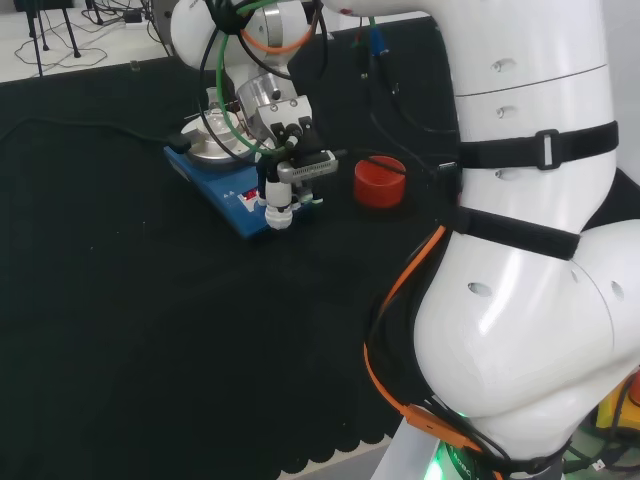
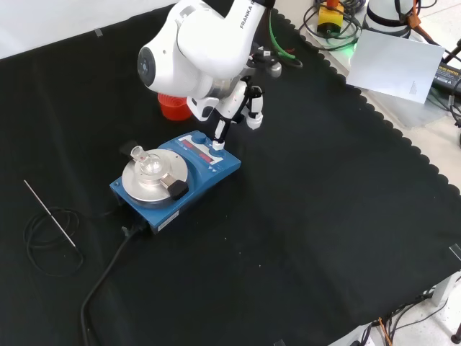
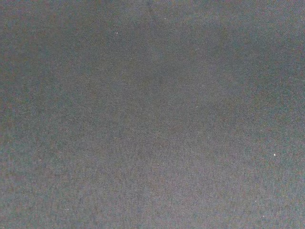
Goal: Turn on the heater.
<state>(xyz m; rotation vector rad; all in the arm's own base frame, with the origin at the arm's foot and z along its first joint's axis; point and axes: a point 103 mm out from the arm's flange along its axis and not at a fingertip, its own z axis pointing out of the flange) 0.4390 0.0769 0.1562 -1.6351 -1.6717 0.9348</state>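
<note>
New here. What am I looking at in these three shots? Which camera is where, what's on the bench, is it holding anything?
One white robot arm with a black and white hand in place of a gripper. The head view looks over the arm from behind; the big white shapes at its right are the arm's own links. The front view looks down from the opposite side. The wrist view shows black cloth. On the cloth stand a blue heater with a round metal plate, and a short red cup beside it. One finger points down at the heater's front panel. The hand holds nothing.
</note>
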